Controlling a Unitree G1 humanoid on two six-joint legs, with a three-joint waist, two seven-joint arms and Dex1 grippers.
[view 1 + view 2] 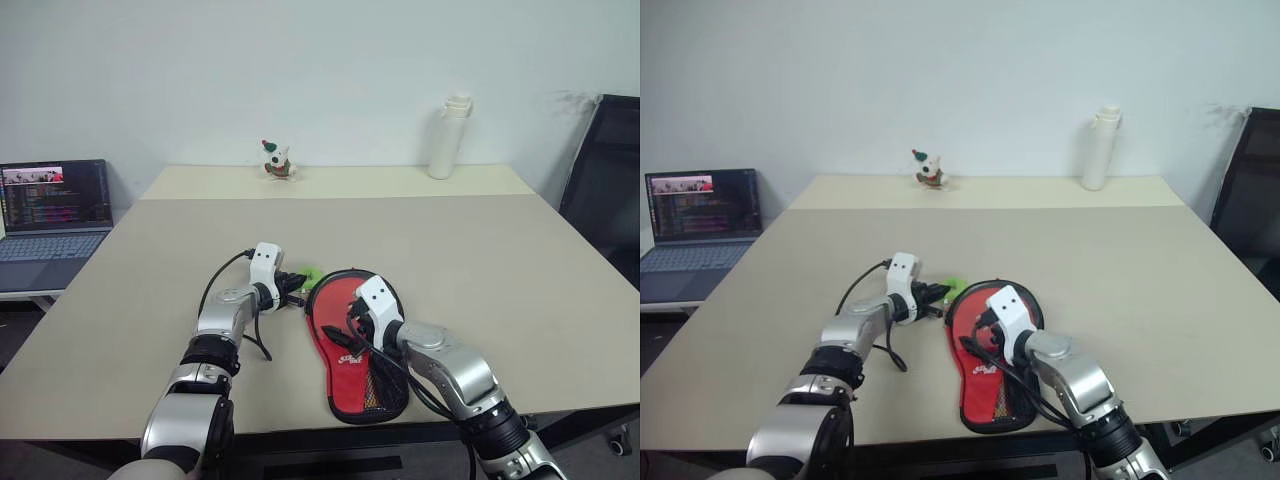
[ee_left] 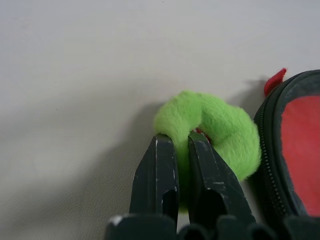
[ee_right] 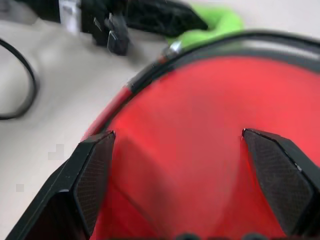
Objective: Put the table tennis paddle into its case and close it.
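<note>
While the left gripper (image 2: 182,150) is pinching the green fuzzy zipper pull (image 2: 210,130) beside the case (image 1: 350,345) near the table's (image 1: 480,250) front edge, the right gripper (image 3: 177,145) is hovering wide open, empty, over its red face. Risk: tugging drags the unpinned case; fuzz slips free.

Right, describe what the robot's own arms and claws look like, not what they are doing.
Both arms are silver-grey metal segments with black joint bands. Each wrist carries a white block with a small dark opening, and loose black cables loop from wrist to forearm. The left claw has two slim, glossy black fingers with scuffed, tapered tips. The right claw has two broad black fingers with finely textured, angular inner pads.
</note>
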